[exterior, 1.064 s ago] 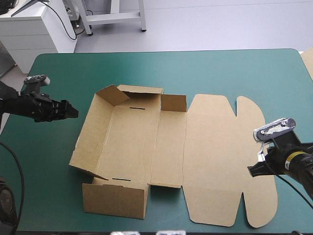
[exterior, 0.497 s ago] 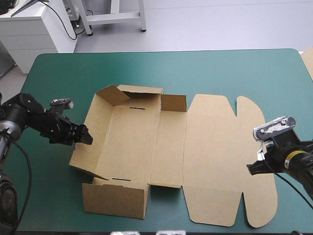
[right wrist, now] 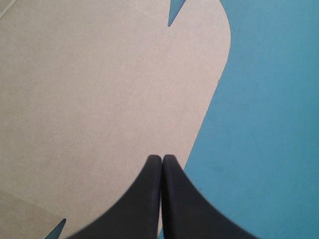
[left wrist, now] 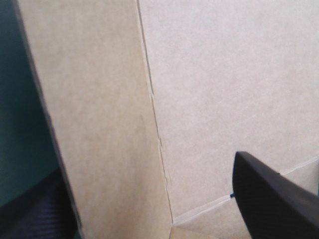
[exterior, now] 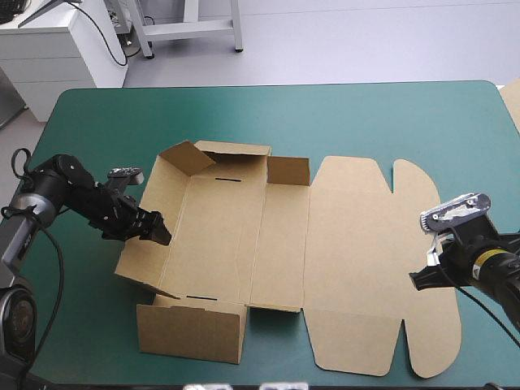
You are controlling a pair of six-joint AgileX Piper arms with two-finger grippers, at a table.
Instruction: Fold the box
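While one teal-green surface [exterior: 244, 114] carried it, the single brown box [exterior: 341, 244] lay mid-table with three walls raised and its lid flat. The left gripper [exterior: 160, 236] held its two fingers [left wrist: 271, 201] wide apart, astride the left wall. The right gripper [exterior: 417, 282] had its fingers pressed together, empty, over the lid's rounded edge.

A box [left wrist: 224, 74] wall [left wrist: 99, 124] hides part of one left pincer [exterior: 160, 236] finger [left wrist: 30, 211]; the box overruns that wrist view.

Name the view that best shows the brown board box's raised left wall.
The high view: the brown box's left wall shows whole, slanting up, the left gripper at it. The left wrist view shows a close stretch of it; the right wrist view only the flat lid.
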